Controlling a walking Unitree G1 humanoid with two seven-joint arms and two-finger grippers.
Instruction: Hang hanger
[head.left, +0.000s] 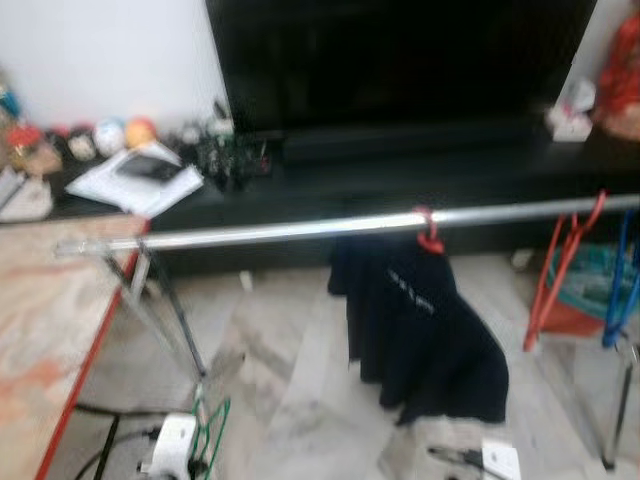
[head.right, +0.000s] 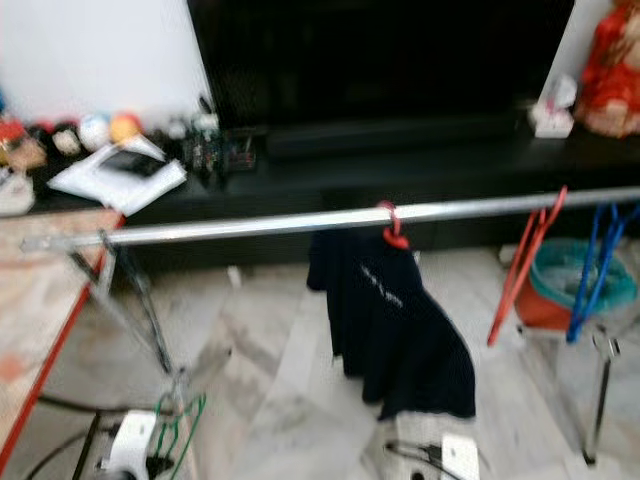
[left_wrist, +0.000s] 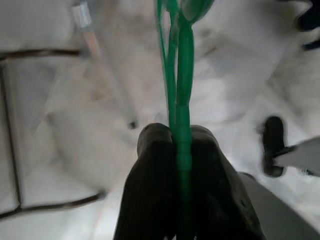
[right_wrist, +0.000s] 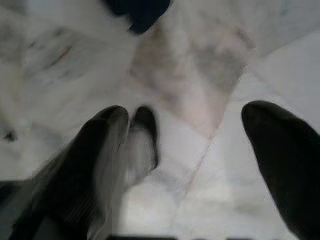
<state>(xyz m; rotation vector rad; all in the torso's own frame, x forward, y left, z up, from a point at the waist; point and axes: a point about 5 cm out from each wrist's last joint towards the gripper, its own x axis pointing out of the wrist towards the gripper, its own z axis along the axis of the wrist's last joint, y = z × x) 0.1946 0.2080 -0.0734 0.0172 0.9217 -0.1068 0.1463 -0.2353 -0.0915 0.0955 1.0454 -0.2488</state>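
Two fingers of the left gripper (left_wrist: 175, 150) pinch a green hanger (left_wrist: 181, 85) low below the rail (head.left: 300, 231); the right gripper (right_wrist: 187, 145) hangs spread. Carrying step, I judge: next, lift its hook over the rail beside the black shirt (head.left: 420, 330)

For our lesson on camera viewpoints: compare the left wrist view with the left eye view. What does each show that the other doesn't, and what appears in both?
Left wrist view alone: a close-up of the left gripper's black fingers shut on the thin green plastic hanger.

Left eye view alone: the long silver metal rail, a black shirt hanging from it on a red hanger, more red and blue hangers at the right, and a dark cabinet behind.

Both: the left gripper and the green hanger, low at the left in the eye view, and the pale marble floor.
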